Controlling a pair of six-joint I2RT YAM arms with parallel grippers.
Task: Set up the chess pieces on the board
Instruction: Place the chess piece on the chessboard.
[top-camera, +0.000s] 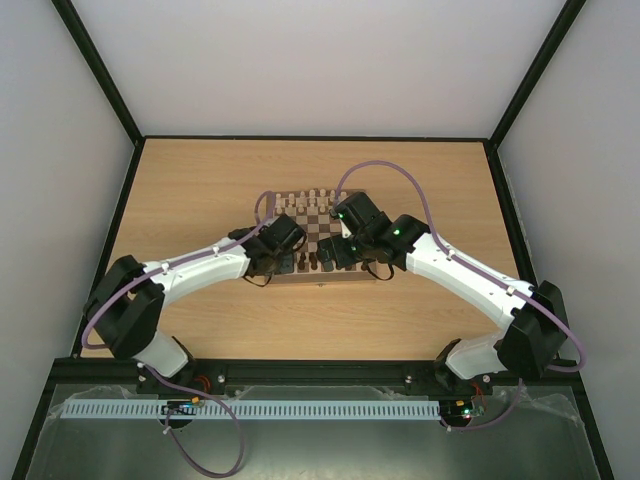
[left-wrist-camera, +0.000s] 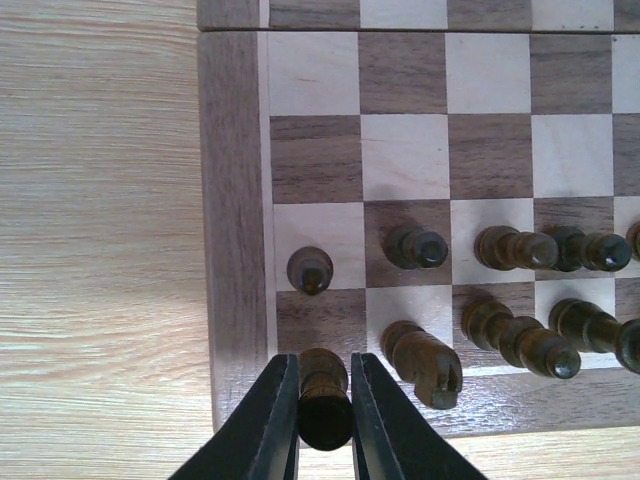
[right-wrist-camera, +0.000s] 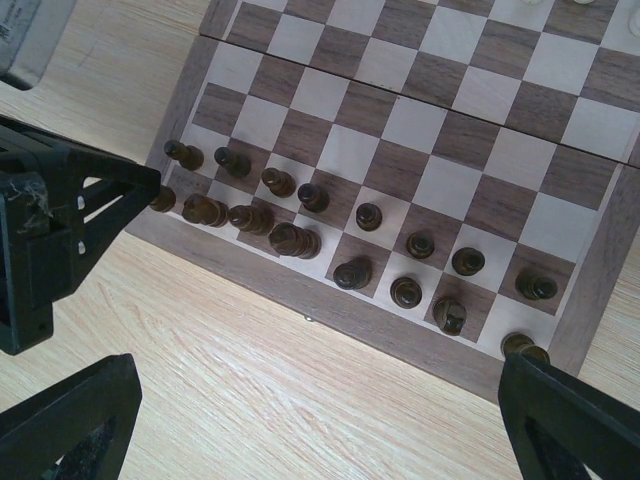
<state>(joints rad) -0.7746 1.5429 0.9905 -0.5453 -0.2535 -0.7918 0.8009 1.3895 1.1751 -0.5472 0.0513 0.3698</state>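
The board (top-camera: 318, 228) lies mid-table. Dark brown chess pieces (right-wrist-camera: 355, 272) stand in two rows along its near edge, and pale pieces (top-camera: 305, 200) stand along its far edge. My left gripper (left-wrist-camera: 325, 420) is shut on a dark piece (left-wrist-camera: 323, 390) over the board's near-left corner square, beside a dark pawn (left-wrist-camera: 310, 268) and a knight (left-wrist-camera: 425, 362). My right gripper (right-wrist-camera: 320, 430) is wide open and empty, above the board's near half. A dark corner piece (right-wrist-camera: 525, 347) stands close to its right finger (right-wrist-camera: 570, 420).
The left gripper's black body (right-wrist-camera: 60, 230) sits at the board's left corner in the right wrist view. Both arms crowd the board's near half (top-camera: 300, 255). A grey camera sits on the left arm's wrist. Black frame rails (top-camera: 120, 210) border the table.
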